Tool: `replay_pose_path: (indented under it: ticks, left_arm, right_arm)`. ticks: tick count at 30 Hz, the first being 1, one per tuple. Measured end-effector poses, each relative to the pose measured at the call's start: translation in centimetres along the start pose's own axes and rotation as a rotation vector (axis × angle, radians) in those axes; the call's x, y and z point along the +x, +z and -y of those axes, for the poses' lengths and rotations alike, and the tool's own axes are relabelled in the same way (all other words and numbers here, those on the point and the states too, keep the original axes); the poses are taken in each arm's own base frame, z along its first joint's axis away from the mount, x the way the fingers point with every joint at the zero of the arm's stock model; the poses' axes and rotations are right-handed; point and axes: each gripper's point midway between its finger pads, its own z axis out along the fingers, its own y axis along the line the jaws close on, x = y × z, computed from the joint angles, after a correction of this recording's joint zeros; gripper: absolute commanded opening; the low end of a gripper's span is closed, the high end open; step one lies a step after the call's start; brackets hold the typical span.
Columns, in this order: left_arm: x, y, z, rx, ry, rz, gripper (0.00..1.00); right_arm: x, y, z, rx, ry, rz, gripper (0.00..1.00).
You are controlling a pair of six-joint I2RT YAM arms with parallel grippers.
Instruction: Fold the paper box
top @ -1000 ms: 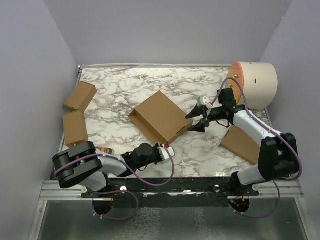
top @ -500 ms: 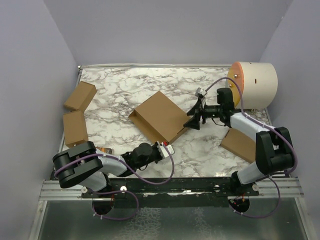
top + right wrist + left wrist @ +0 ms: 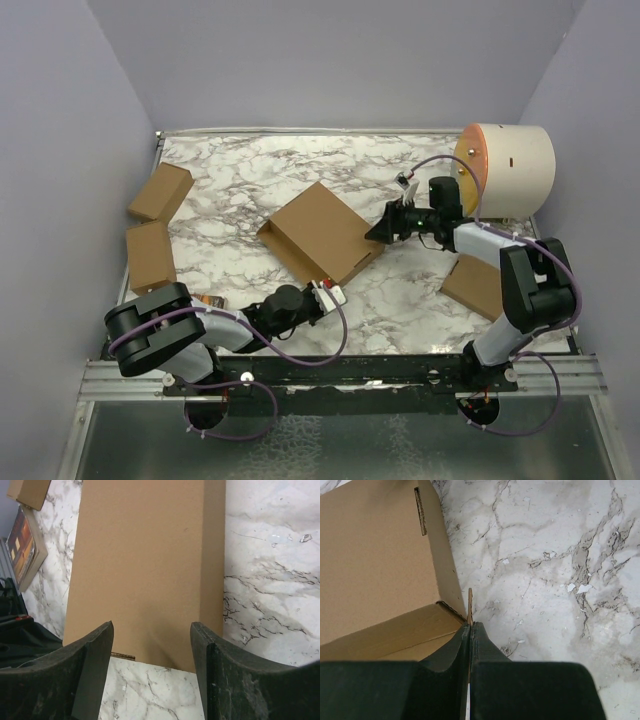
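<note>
The paper box [image 3: 322,235] lies flat, its near left side open, in the middle of the marble table, turned diagonally. My left gripper [image 3: 325,295] is at its near corner, shut on a thin cardboard tab [image 3: 469,605] that sticks out from the box's corner; the box [image 3: 375,555] fills the left of the left wrist view. My right gripper [image 3: 385,230] is open and empty at the box's right corner, pointing at it. In the right wrist view the box's near edge shows between the open fingers [image 3: 151,630], not touching them.
Two smaller brown boxes [image 3: 160,192] [image 3: 150,256] lie at the left edge, and another [image 3: 483,288] lies under the right arm. A cream cylinder with an orange end [image 3: 510,168] stands at the back right. Grey walls close in three sides.
My right gripper has swung a little back and left, level with the box's right corner. My left gripper has stayed in place with the tab. The box has not visibly moved.
</note>
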Motion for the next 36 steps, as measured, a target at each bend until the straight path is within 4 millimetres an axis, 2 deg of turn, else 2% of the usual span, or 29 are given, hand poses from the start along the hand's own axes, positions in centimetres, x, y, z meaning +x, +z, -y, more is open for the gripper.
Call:
replay_pose_path:
  ticks: [13,17,21,36]
  left_arm:
    - [0.2,-0.3,-0.2,-0.01,-0.028,0.007,0.0]
    - [0.2,-0.4,-0.3,-0.016,-0.041,0.01,0.0]
    - [0.3,-0.5,-0.4,-0.02,-0.054,0.013,0.0]
    - [0.6,-1.3,-1.4,-0.063,-0.16,0.031,0.0]
  right_arm:
    - [-0.1,0.1,1.3,0.072,0.025,0.02,0.6]
    - [0.4,0.3,1.9,0.094,0.034,0.01,0.53]
    - [1.8,0.9,2.9,0.109,0.068,-0.023,0.47]
    - [1.8,1.0,2.9,0.107,0.081,-0.02,0.43]
